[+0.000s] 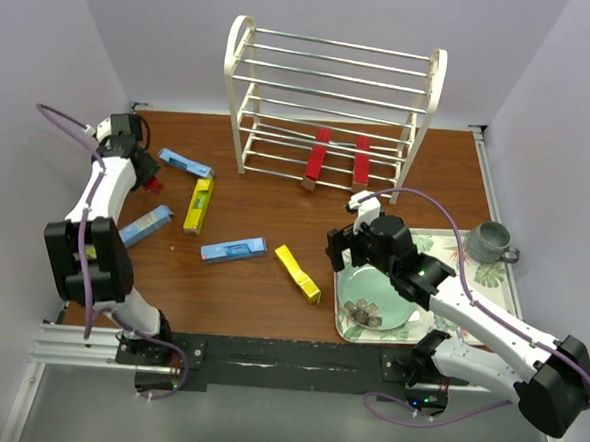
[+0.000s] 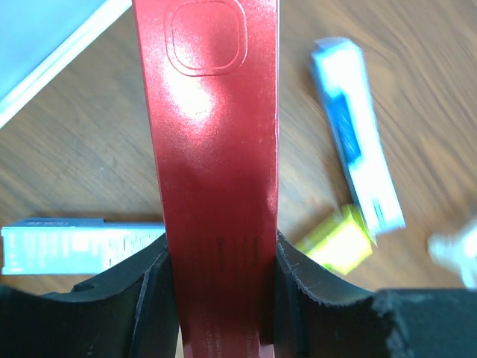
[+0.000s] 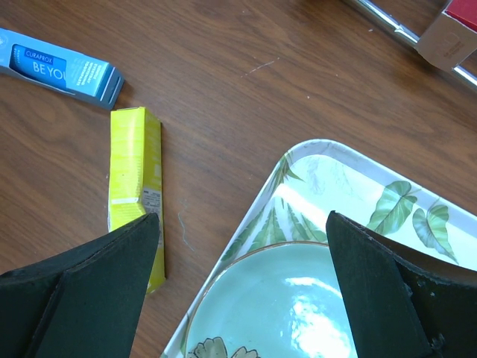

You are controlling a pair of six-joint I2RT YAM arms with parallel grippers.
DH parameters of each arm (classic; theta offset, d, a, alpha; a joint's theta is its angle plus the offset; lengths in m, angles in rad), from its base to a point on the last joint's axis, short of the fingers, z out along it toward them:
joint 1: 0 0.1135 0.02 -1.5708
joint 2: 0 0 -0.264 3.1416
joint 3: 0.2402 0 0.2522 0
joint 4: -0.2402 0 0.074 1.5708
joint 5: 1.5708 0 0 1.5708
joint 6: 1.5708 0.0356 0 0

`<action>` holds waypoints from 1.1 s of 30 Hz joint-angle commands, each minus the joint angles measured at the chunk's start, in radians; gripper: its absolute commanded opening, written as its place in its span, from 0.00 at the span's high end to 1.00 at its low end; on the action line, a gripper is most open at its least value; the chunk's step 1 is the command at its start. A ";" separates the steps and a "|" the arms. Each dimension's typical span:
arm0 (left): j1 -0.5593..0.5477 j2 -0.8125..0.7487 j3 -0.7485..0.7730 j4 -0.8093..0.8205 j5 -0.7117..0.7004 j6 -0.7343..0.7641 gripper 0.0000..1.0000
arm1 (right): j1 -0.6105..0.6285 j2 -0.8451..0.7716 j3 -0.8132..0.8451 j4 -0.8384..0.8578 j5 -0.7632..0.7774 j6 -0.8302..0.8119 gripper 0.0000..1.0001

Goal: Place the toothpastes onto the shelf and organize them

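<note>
Left hand pinching a red toothpaste at far left. Right hand spread and empty over the tray rim.
I see a brown wood-grain counter boxed in by pale lilac walls. The shelf stands at far centre, with two red boxes lying side by side on a low tier. Loose on the counter are three blue boxes and two yellow boxes, all left of the tray. The floral tray sits near right with a green plate in it. A grey mug is at its far right corner.
</note>
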 commanded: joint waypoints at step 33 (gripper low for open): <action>-1.031 -0.439 -0.355 0.215 0.356 0.483 0.82 | -0.142 -0.038 -0.123 0.428 -0.223 0.936 0.02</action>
